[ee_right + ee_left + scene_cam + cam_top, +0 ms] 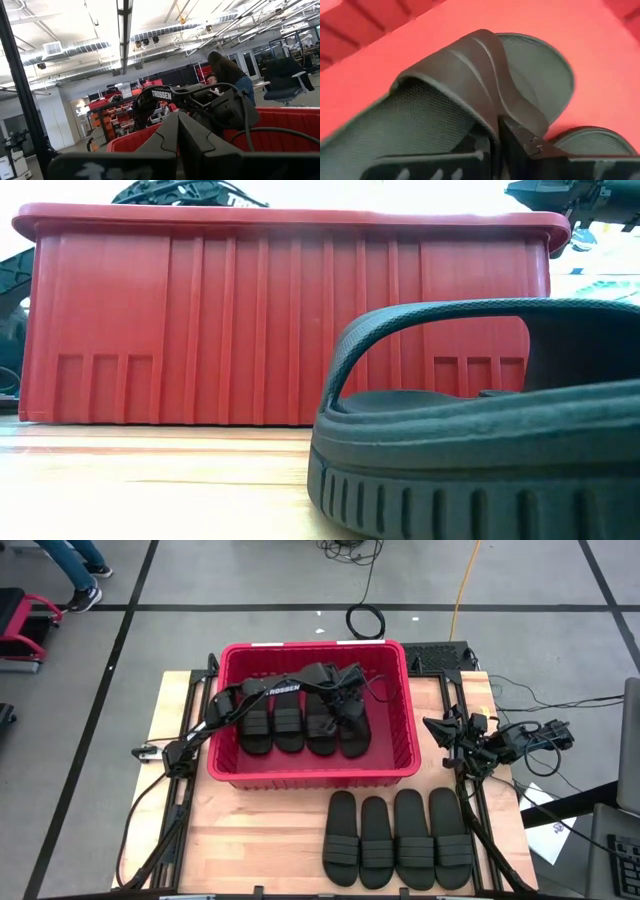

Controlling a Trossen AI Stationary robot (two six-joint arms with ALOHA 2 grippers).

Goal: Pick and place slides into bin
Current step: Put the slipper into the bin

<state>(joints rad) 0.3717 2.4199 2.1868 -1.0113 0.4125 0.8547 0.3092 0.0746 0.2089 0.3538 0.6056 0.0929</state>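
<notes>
Red bin (312,772), left gripper (345,712) clenching a slide (352,728) inside, right gripper (436,727) clenched beside rim.

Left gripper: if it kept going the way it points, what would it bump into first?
Probably the slide right in front of it. The left gripper reaches down into the bin, its fingers at that slide's strap; whether they touch is unclear.
</notes>
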